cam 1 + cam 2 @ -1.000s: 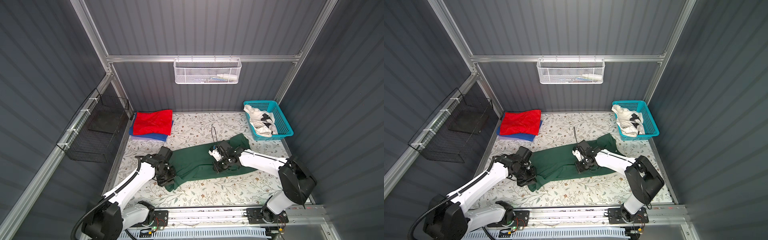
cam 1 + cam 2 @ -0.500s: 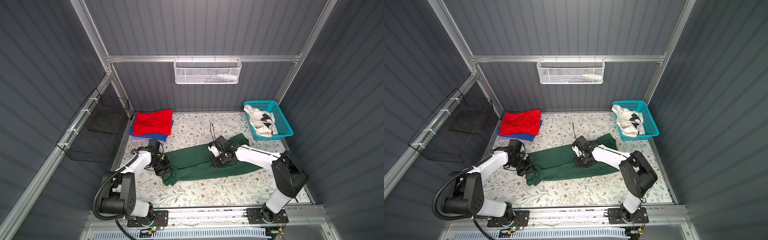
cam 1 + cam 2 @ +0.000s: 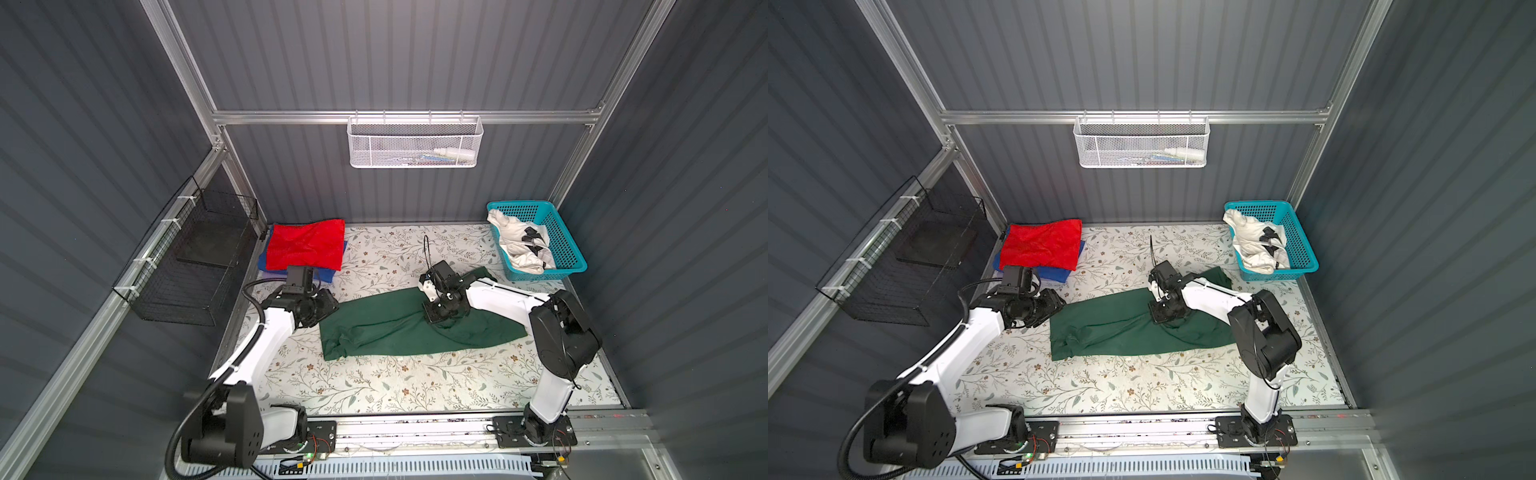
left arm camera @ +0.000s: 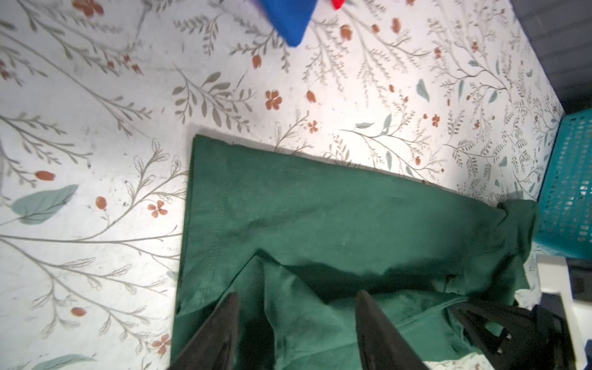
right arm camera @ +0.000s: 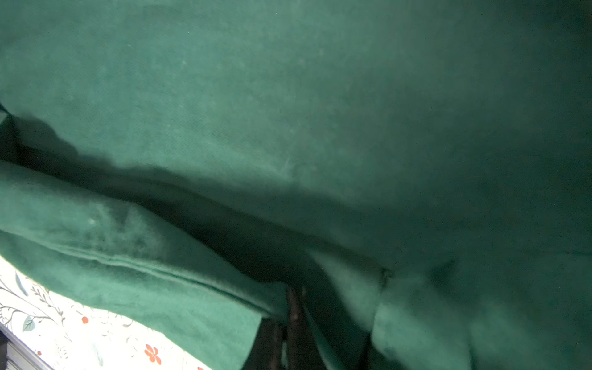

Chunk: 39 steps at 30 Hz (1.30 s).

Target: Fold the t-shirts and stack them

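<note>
Dark green cotton: the dark green t-shirt (image 3: pixel 386 328) lies as a long, loosely folded band across the middle of the worktop (image 3: pixel 395 382), spanning the gap between the two pincers. The right pincer (image 3: pixel 433 319) is closed on a pinch of this cloth near the band's middle, and creases run toward its tips. The left pincer (image 4: pixel 298 294) stands with jaws apart at the band's squared end, holding nothing, with the cloth lying beneath its fingers.

Progress, as judged: beyond the left pincer, toward the back wall, the red t-shirt (image 3: pixel 305 245) lies folded on top of the blue t-shirt (image 3: pixel 330 275) — at least three items stacked, with a pale lavender one beneath the blue. The green one appears folded lengthwise only; cross folds and transfer to the stack remain. Beyond the right pincer, in the far corner, the white t-shirt (image 3: pixel 521 245) lies crumpled in the turquoise basket (image 3: pixel 519 204) — not yet folded.

Surface: white worktop sheet printed with leaf sprigs and small red flowers.

Enclosure: dark grey ribbed wall panels on an aluminium frame. A white mesh basket (image 3: pixel 415 143) hangs on the back rail, and a black wire rack (image 3: pixel 195 266) hangs on the wall outboard of the left pincer.
</note>
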Tool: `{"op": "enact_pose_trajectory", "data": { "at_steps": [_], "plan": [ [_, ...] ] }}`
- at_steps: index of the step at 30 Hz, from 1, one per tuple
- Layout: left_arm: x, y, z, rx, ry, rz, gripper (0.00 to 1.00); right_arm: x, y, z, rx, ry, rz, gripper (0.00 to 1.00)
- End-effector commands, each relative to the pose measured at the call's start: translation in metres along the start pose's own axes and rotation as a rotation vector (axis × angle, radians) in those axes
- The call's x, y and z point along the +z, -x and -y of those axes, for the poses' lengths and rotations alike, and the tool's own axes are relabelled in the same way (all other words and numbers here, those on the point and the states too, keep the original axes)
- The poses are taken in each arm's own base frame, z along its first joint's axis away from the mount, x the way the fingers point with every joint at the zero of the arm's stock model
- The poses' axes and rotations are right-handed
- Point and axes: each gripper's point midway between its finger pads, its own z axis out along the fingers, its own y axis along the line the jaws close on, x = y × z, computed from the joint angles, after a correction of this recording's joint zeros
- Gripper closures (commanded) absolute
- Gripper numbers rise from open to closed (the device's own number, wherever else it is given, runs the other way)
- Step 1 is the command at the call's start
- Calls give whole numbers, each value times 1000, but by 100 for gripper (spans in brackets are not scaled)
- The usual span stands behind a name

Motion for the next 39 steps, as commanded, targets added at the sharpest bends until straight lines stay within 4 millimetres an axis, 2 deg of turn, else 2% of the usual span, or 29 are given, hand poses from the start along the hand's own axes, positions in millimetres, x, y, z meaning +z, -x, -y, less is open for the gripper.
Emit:
{"op": "enact_pose_trajectory", "data": {
  "at_steps": [1, 4, 8, 12, 18, 27, 34, 39],
  "plan": [
    [-3, -24, -3, 35, 56, -31, 44, -2, 0, 0, 19, 17, -13, 93],
    [2, -42, -1, 14, 14, -83, 53, -1, -2, 0, 29, 25, -11, 92],
    [8, -50, -6, 33, 28, -106, 58, 1, -2, -2, 39, 41, -15, 92],
    [21, -59, 2, 84, 20, -163, 59, 1, -2, -3, 42, 43, -17, 92],
    [41, -78, -4, 124, 74, -255, 63, 1, 0, -3, 47, 47, -15, 91],
    [29, -72, -14, 182, 161, -193, 61, 3, 0, -3, 51, 54, -21, 91],
    [33, -81, -18, 202, 180, -226, 64, 3, 0, -1, 54, 56, -20, 91],
    [34, -80, -24, 220, 214, -218, 64, 3, 1, -2, 56, 61, -19, 91]
  ]
}}
